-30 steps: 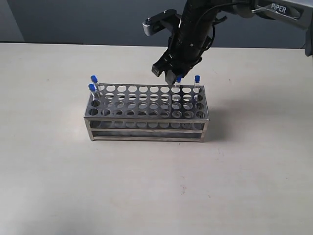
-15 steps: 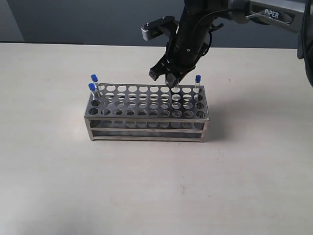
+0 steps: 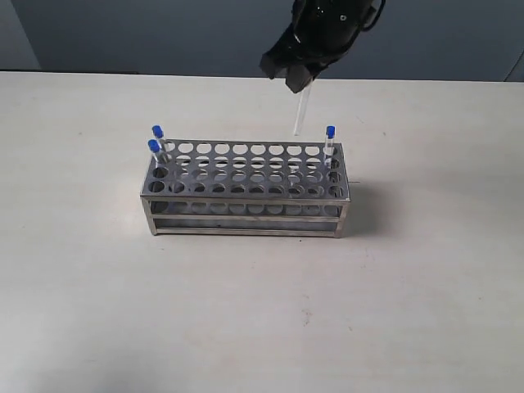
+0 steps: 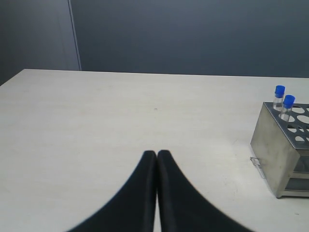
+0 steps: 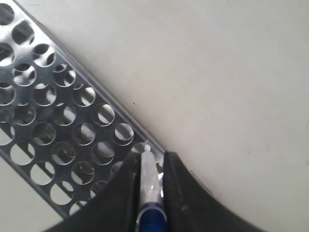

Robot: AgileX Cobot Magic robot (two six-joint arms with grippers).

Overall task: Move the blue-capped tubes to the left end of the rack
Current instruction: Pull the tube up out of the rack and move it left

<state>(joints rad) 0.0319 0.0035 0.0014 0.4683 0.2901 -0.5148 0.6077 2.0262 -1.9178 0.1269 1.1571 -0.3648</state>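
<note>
1. One tube (image 3: pixel 300 115) hangs upright from the right fingers (image 3: pixel 295 75), which are closed on its upper part. Its lower end is just above the back row of the rack (image 3: pixel 246 196), towards the right end.
2. Two more tubes (image 3: pixel 153 146) stand close together in holes at the left end of the rack. A fourth tube (image 3: pixel 330 141) stands at the back right corner.
3. The rack stands on a pale beige counter (image 3: pixel 98 286), matte, with a few small dark specks. Behind the counter is a dark blue-grey wall (image 3: pixel 123 33).
4. Only the right wrist view shows the blue cap of the held tube, pinched between the two fingers. In the exterior view the fingers hide this cap.
5. Only the left wrist view shows the left fingers (image 4: pixel 157 162). They are pressed together and hold nothing, over bare counter and well apart from the left end of the rack. This view also shows a vertical seam in the wall.
</note>
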